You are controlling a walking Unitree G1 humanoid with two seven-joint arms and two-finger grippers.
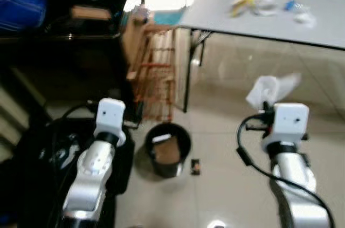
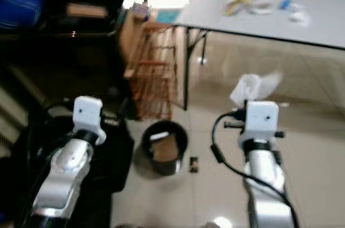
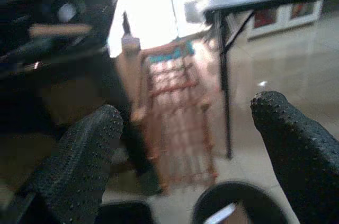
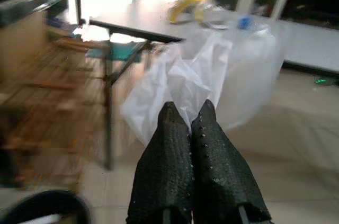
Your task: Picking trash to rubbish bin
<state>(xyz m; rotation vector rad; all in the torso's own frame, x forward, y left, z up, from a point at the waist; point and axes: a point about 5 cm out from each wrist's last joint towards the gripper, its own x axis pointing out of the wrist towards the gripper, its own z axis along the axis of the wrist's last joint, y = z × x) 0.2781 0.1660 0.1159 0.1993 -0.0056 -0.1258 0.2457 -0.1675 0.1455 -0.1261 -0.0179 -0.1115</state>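
My right gripper (image 4: 186, 115) is pinched on a white plastic bag (image 1: 268, 89), right of centre in the frame. The bin (image 1: 166, 150) stands lower centre. I should swing left over its rim, then release. My left gripper (image 3: 185, 128) is spread wide, empty.

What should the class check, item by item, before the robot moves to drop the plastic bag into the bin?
1. Right gripper shut on the clear plastic bag: ok.
2. Bag above the black bin: not ok; it hangs over the floor off to the bin's right.
3. Bin mouth open: ok, though cardboard already sits inside.
4. Left gripper out of the way: ok; open, holding nothing.
5. Small dark object on the floor beside the bin: cannot tell what it is.
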